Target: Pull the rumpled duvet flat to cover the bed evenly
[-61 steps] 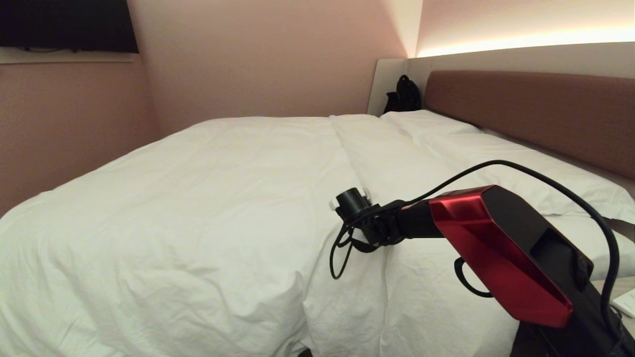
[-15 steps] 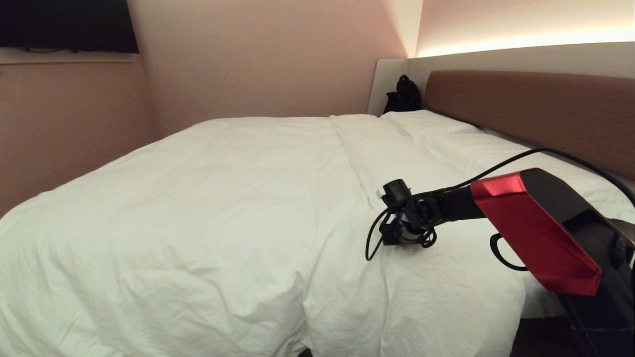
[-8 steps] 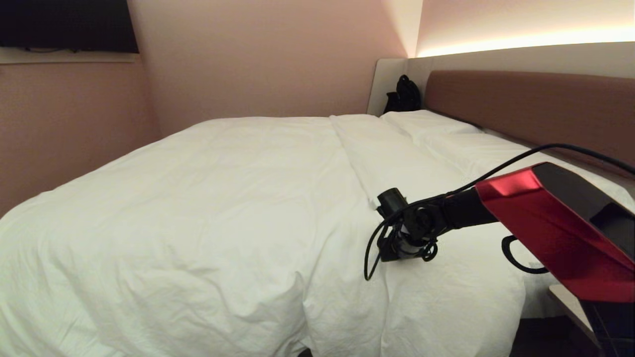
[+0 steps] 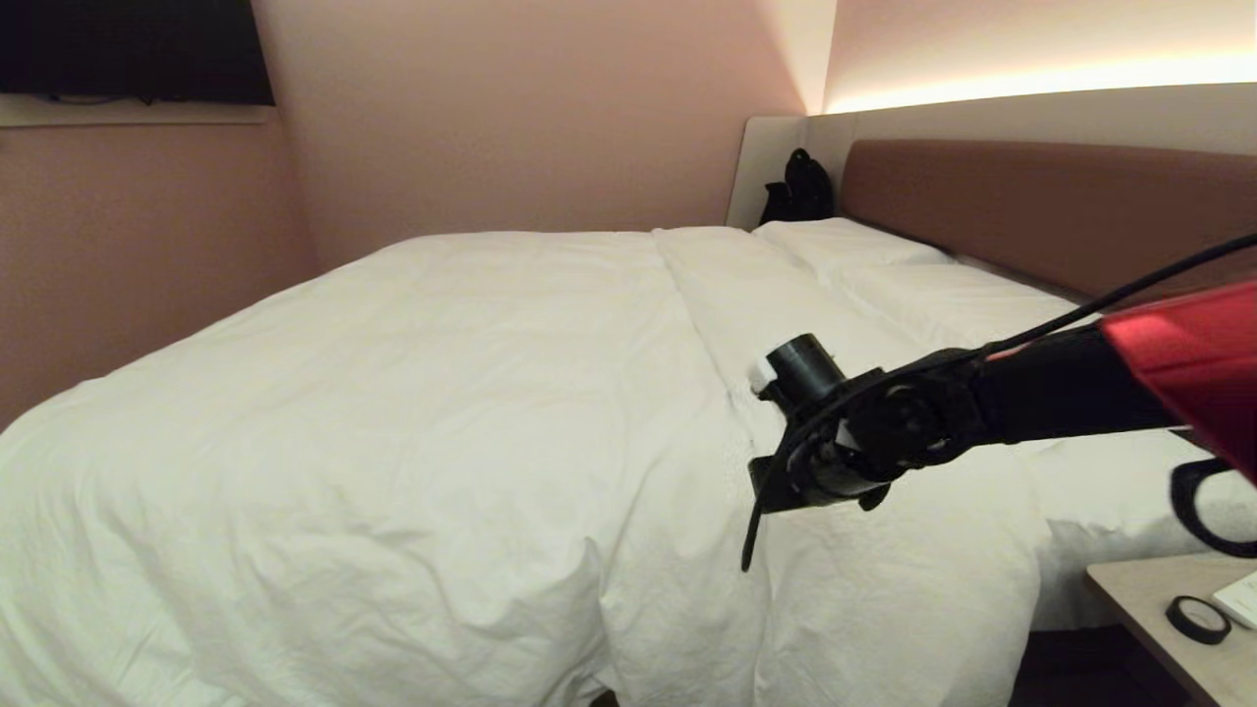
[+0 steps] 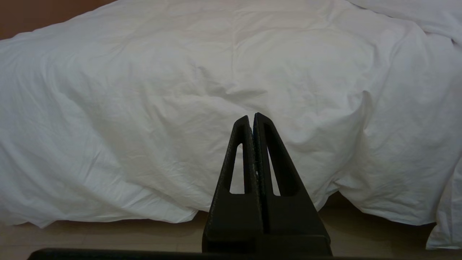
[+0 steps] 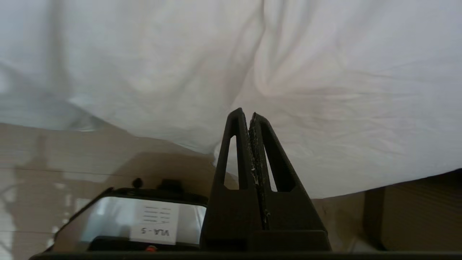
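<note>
The duvet (image 4: 393,412) is a thick, puffy white cover with soft creases. It lies spread over the bed (image 4: 1041,211) from the foot end up toward the flat white pillows (image 4: 864,250); its near edge hangs over the side in rounded folds. The padded headboard (image 4: 1061,216) is reddish-brown, set in a pale surround.

The right arm (image 4: 1070,398), black with a glossy red shell, reaches in from the right above the duvet's upper edge. In the right wrist view, the right gripper (image 6: 250,119) has its two tapered black fingers pressed together, holding nothing, with draped white fabric behind; contact with the cloth cannot be confirmed from this angle.

The left gripper (image 5: 251,120) likewise has its fingers together and empty, facing the duvet's hanging side.

A small black ring (image 4: 1198,620) lies on the beige bedside surface (image 4: 1129,599).
</note>
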You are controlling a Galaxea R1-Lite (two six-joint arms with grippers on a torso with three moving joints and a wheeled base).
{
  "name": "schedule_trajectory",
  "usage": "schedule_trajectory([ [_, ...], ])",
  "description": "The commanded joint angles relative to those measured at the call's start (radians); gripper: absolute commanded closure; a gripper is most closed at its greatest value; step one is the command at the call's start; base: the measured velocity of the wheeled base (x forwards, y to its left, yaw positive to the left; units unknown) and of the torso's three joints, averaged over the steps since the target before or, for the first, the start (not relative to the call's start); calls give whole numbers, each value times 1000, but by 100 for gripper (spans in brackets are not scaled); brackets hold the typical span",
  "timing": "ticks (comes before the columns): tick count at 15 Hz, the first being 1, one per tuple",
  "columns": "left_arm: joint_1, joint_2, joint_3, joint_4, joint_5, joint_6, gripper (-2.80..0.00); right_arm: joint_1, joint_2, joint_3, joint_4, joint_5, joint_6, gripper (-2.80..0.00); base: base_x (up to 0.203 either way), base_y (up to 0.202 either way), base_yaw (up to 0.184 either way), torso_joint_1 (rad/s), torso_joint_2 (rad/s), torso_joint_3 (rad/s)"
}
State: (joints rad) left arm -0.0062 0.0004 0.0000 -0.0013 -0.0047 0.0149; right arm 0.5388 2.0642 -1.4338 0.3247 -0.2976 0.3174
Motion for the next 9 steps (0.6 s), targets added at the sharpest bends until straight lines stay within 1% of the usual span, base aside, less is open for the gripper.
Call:
schedule_trajectory([
  [1,0,0,0,0,0,0,0,8,-203,43,1,4,1,0,0,0,0,0,0,0],
  [4,0,0,0,0,0,0,0,-13,-392,116,-1,5,-1,0,0,0,0,0,0,0],
  [9,0,0,0,0,0,0,0,-105,-660,265,-1,2,-2,0,0,0,0,0,0,0],
])
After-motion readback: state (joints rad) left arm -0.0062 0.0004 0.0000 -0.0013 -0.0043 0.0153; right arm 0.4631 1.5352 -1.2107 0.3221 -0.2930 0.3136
